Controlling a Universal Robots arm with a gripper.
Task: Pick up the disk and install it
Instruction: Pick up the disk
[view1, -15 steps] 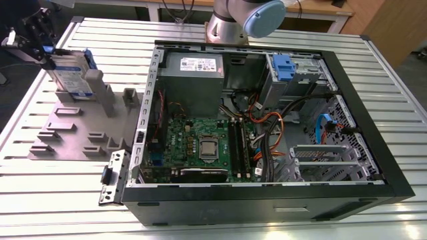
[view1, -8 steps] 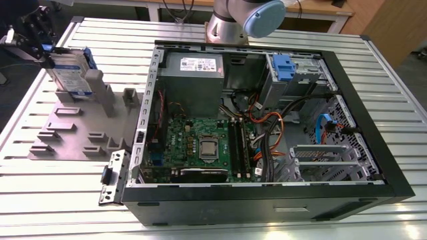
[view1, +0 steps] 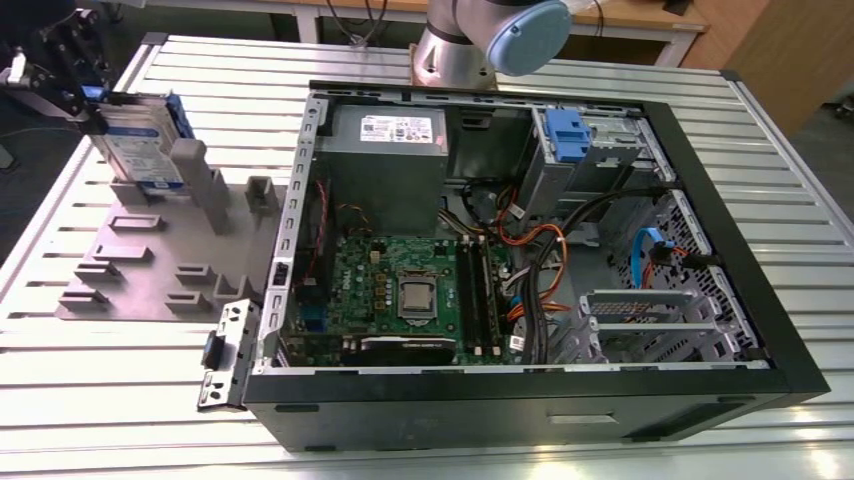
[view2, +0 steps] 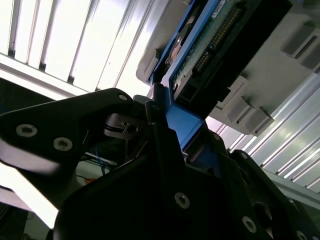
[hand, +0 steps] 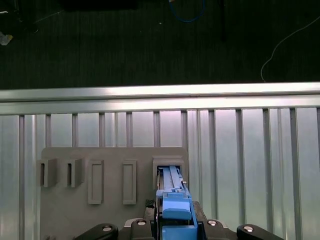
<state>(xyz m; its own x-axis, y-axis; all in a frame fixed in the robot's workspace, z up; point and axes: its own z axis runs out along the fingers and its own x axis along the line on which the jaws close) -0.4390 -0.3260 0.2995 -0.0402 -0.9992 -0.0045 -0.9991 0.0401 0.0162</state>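
Observation:
The disk (view1: 138, 145) stands on edge in the grey holder rack (view1: 147, 270) at the exterior view's left, silver with a white-and-blue label and a blue carrier frame. My gripper (view1: 91, 110) sits at its top end, shut on the blue frame. In the second wrist view the black fingers (view2: 160, 125) clamp the blue frame of the disk (view2: 210, 45). In the first wrist view the disk (hand: 172, 200) runs from the gripper (hand: 174, 220) down to a slot in the rack (hand: 115, 220). I cannot tell whether its lower end still rests in that slot.
An open computer case (view1: 694, 200) lies to the exterior view's right of the rack, with a grey power-supply box (view1: 387, 130), a blue latch on a silver cage (view1: 567, 135), a motherboard (view1: 407, 290) and loose cables. The arm's base (view1: 467, 40) stands behind it. The table edge (hand: 160, 92) runs beyond the rack.

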